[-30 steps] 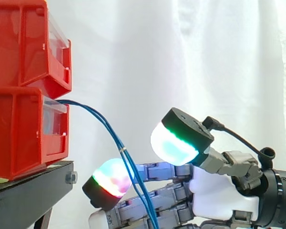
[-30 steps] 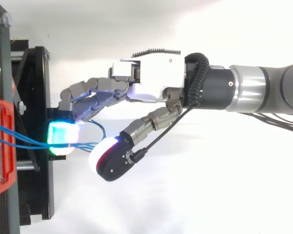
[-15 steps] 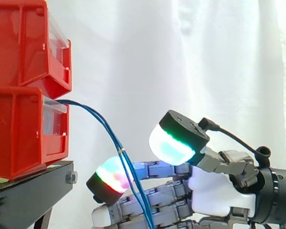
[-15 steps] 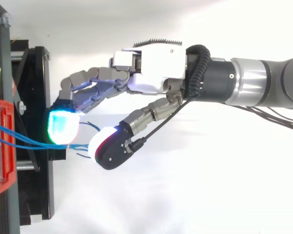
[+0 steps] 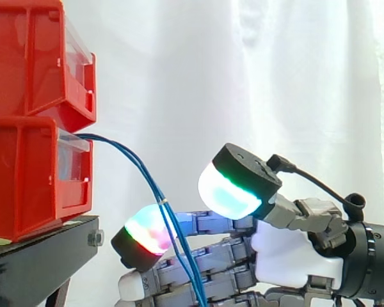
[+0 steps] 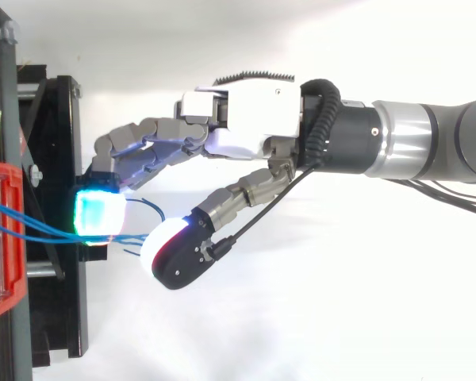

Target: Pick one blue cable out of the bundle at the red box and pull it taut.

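A bundle of thin blue cables comes out of the lower red bin and droops down to the right, passing in front of the hand's fingers. From above, the blue cables run from the red bin over the lower edge of a glowing cyan fingertip towards the thumb pad. The hand reaches in from the right, open, with its fingers stretched towards the bins and the thumb spread apart. The cables lie in the gap between thumb and fingers. I cannot see a pinch on any cable. In the side view the hand sits low, with the thumb pad raised above the fingers.
A second red bin is stacked on the lower one. Both rest on a black stand at the left; its edge lies right below the fingertips. A white curtain hangs behind.
The hand has crept slightly left, towards the bins, and the thumb pad has edged closer to the fingertips. The cables hang as before.
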